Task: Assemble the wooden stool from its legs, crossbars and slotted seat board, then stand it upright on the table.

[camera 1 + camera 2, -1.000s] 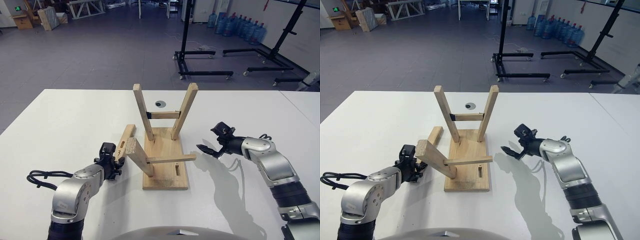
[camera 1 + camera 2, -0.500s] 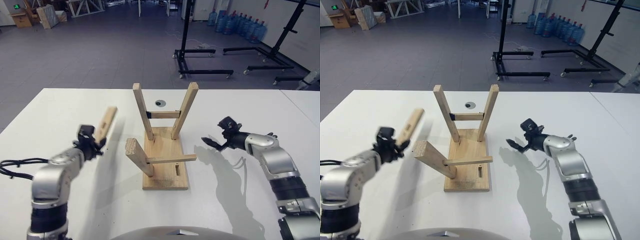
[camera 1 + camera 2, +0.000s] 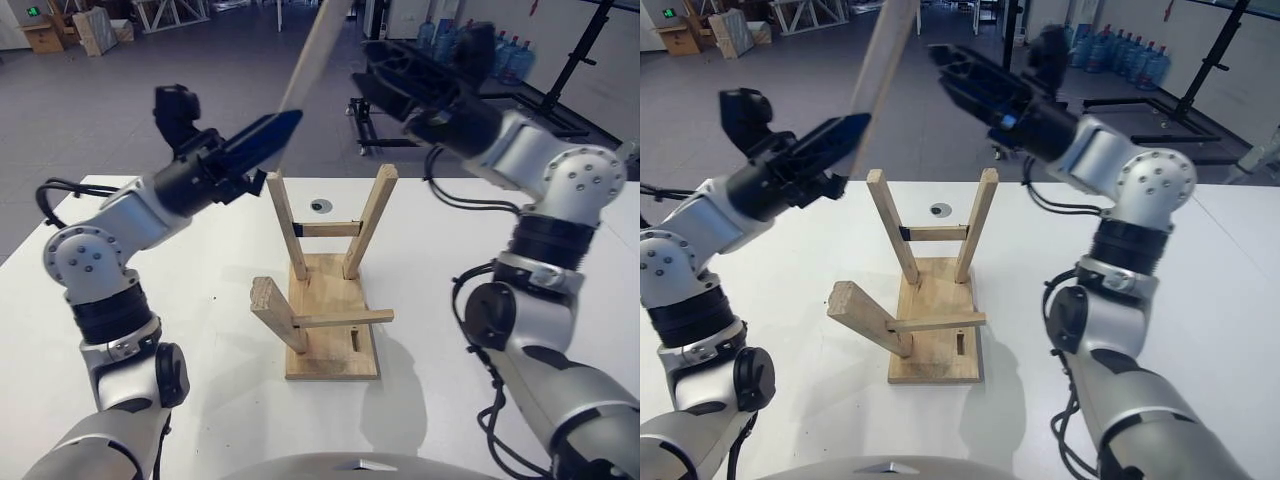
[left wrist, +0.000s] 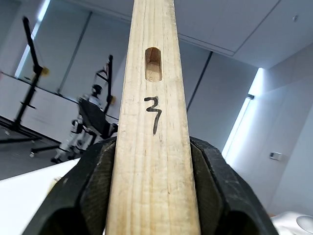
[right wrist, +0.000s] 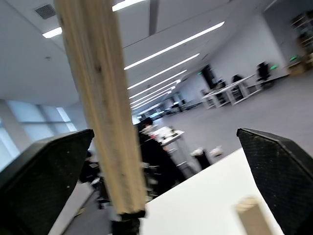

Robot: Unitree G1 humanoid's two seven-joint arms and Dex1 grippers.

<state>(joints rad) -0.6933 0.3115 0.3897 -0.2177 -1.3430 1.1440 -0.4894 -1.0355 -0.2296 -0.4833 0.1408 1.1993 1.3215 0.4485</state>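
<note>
Both arms have swung up from table level since a second ago, and the left gripper (image 3: 262,138) now hangs high above the table (image 3: 220,330), clamped on the lower end of the loose leg (image 3: 315,45) it has lifted. That leg is a square-sawn stick of pale, straight-grained wood with a small oval mortise (image 4: 153,63) and a pen mark on one face; its long axis runs steeply up and away from the left fingers towards the right gripper (image 3: 372,72). Spread wide and holding nothing, the right gripper sits near the leg's upper part, so it looks best placed for a handover or regrip. Well below, the seat board (image 3: 325,365) lies flat, carrying two upright legs (image 3: 285,220) joined by a crossbar (image 3: 330,229) and a third leg (image 3: 275,312) leaning outward.
</note>
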